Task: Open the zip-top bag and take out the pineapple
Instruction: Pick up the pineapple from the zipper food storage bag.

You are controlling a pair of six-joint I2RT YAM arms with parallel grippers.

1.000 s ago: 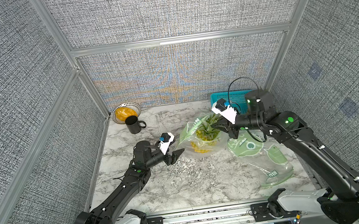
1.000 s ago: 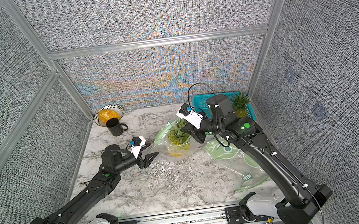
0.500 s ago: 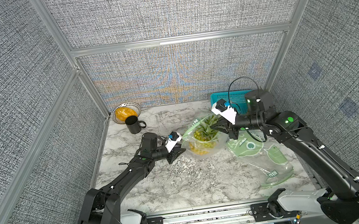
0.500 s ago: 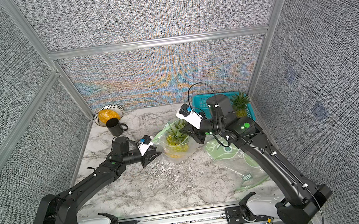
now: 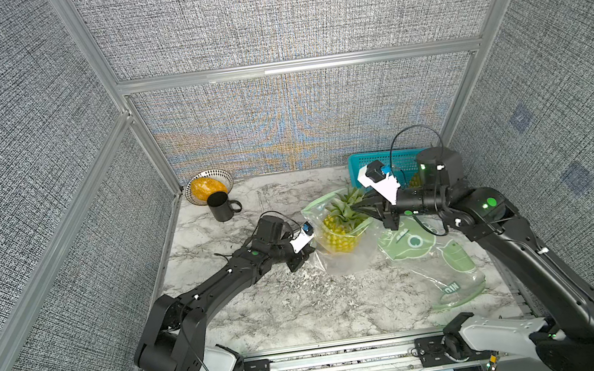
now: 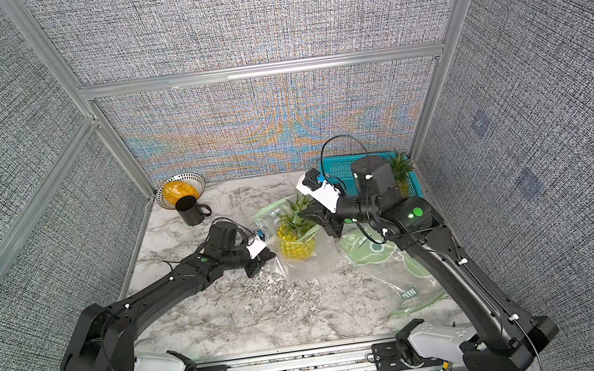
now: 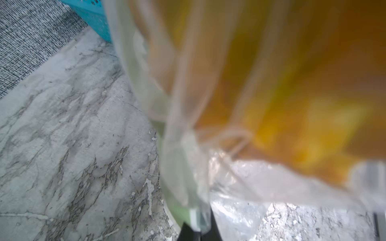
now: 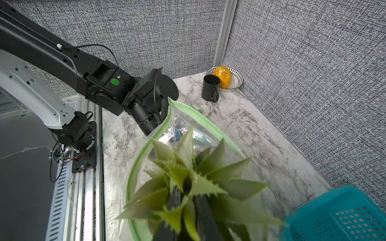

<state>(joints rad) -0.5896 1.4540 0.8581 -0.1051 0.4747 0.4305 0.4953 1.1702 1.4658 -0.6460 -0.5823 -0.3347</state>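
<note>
The pineapple (image 5: pixel 337 234) (image 6: pixel 294 245) stands upright inside the clear zip-top bag (image 5: pixel 348 261) (image 6: pixel 310 266) at mid-table; the bag's green-rimmed mouth is open. My right gripper (image 5: pixel 358 205) (image 8: pixel 188 200) reaches in from the right and is shut on the green crown leaves (image 8: pixel 188 177). My left gripper (image 5: pixel 312 250) (image 7: pixel 200 229) is at the bag's left side, shut on a fold of its plastic near the green edge. Close up in the left wrist view, the bag (image 7: pixel 188 167) shows the blurred yellow fruit (image 7: pixel 292 104) behind it.
A black mug (image 5: pixel 221 206) and a patterned bowl (image 5: pixel 222 175) holding an orange fruit stand at the back left. At the back right is a teal basket (image 5: pixel 382 161) with another small pineapple (image 6: pixel 400 169). A green-printed bag (image 5: pixel 433 254) lies flat under the right arm.
My left gripper moved right to the bag's left side and shut on its plastic. The right gripper stayed still, shut on the crown.
</note>
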